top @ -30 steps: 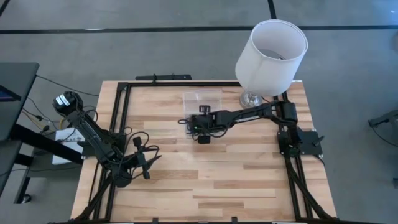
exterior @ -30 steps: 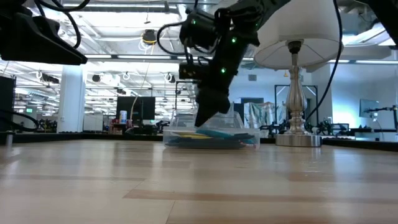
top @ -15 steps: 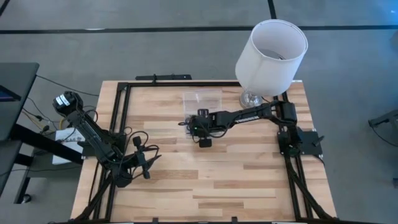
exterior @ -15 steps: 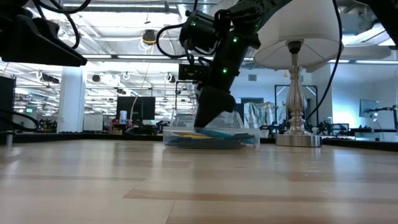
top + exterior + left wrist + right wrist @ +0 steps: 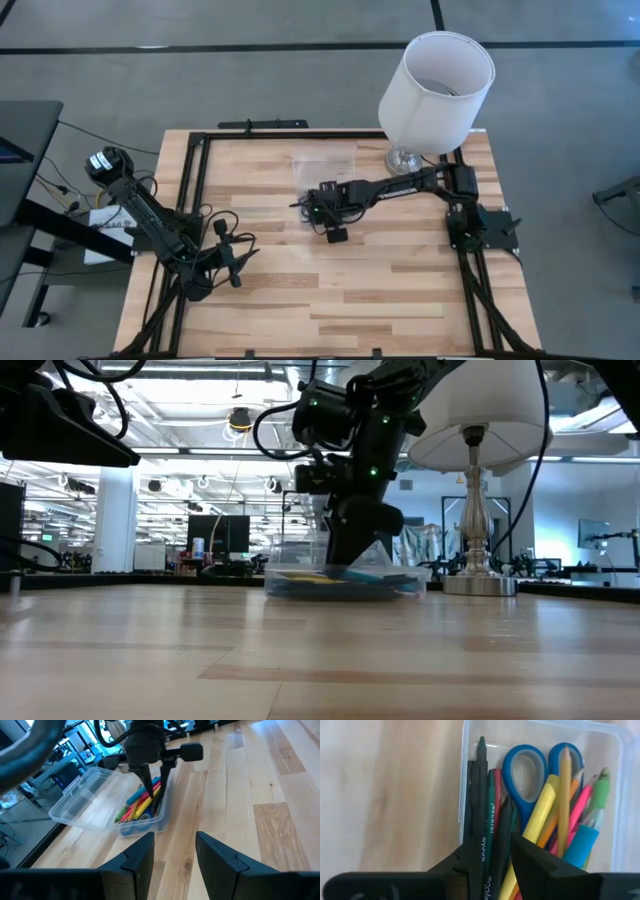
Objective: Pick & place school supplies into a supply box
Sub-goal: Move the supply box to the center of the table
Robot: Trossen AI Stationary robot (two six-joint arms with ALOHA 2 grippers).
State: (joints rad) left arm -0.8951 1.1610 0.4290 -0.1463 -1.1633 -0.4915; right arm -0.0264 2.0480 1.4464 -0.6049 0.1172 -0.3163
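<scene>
The clear supply box (image 5: 322, 162) stands on the table's far middle with its lid (image 5: 85, 800) folded open beside it. Inside lie blue-handled scissors (image 5: 525, 770), a yellow marker (image 5: 540, 815), an orange pencil (image 5: 564, 795) and pink, green and blue pens. My right gripper (image 5: 491, 847) points steeply down into the box (image 5: 350, 565), shut on a dark green pen (image 5: 485, 810) and a black pencil (image 5: 502, 825). At the near left, far from the box, my left gripper (image 5: 175, 842) hangs open over bare wood (image 5: 230, 258). My right gripper has the dark green pen (image 5: 486, 855) and the black pencil beside it pinched between its two fingers. The fingers come from above, slanting down, and lie across the two. The pen's far tip (image 5: 481, 742) lies inside the box against its end wall, beside the scissors.
A tall lamp with a white shade (image 5: 435, 80) stands at the far right corner, its metal foot (image 5: 478, 582) just right of the box. A black frame (image 5: 190, 180) runs along the table's edges. The near half of the wooden top (image 5: 350, 290) is bare.
My right gripper has tipped steeper, its wrist swinging a little toward the table's near edge while the fingertips stay in the box. The gap between its fingers has not changed.
</scene>
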